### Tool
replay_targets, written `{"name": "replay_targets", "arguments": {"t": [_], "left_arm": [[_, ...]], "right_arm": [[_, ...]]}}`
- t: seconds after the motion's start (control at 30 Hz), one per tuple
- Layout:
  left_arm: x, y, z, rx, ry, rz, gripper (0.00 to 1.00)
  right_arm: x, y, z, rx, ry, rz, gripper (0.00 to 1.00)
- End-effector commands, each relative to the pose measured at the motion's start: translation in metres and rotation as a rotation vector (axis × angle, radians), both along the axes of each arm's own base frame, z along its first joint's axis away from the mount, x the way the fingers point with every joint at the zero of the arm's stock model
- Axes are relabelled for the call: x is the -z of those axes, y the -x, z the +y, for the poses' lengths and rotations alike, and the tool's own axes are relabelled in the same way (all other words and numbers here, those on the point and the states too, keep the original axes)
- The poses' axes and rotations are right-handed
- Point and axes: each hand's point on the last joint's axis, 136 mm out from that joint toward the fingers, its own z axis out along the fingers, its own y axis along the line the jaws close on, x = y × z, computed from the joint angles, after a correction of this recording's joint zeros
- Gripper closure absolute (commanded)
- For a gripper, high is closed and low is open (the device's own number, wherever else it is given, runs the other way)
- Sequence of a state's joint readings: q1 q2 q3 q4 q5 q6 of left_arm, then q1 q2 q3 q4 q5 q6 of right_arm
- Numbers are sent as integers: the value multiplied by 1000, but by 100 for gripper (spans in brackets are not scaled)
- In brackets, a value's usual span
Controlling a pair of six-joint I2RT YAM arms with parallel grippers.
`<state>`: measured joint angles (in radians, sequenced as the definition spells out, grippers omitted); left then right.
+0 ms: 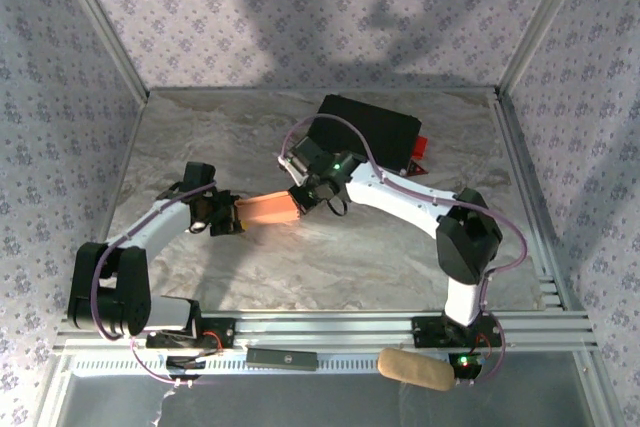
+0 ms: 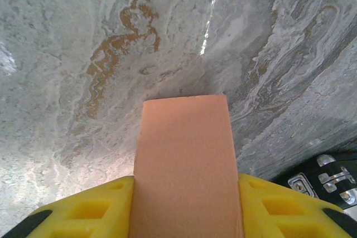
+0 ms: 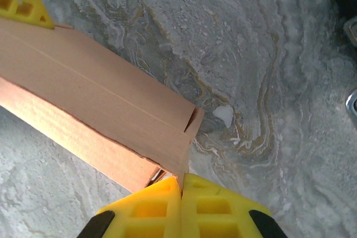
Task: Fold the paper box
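The salmon-pink paper box (image 1: 268, 209) is a small rectangular box held above the marbled table between both arms. My left gripper (image 1: 225, 215) is shut on its left end; in the left wrist view the box (image 2: 184, 165) runs out between the two yellow fingers (image 2: 83, 213). My right gripper (image 1: 303, 197) is at the box's right end. In the right wrist view its yellow fingers (image 3: 150, 207) are shut on a thin end flap of the box (image 3: 89, 104), whose end stands slightly open. The left gripper's yellow finger (image 3: 17, 1) shows at the box's far end.
A black hard case (image 1: 370, 132) with a red tab (image 1: 420, 152) lies at the back of the table, just behind the right wrist. A white fleck (image 3: 223, 115) sits on the table beside the box. A tan pad (image 1: 415, 369) lies on the front rail.
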<state>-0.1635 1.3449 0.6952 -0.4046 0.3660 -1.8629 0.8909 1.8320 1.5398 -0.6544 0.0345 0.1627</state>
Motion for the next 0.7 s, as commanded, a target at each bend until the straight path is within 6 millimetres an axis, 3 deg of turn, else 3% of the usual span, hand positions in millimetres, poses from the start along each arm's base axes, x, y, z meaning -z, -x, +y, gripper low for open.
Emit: {"name": "replay_targets", "arguments": {"t": [0.0,0.2,0.67], "left_arm": [[21,20,13,-4,-79,106,67],[23,19,11,-9,-70,112,67],[34,19,8,-17,-50,131,69]], "right_arm": [[0,-3,2,132,-26,70,100],[-10,3,14,191,-56,106,100],[-5,15,25,318,-17,104,100]]}}
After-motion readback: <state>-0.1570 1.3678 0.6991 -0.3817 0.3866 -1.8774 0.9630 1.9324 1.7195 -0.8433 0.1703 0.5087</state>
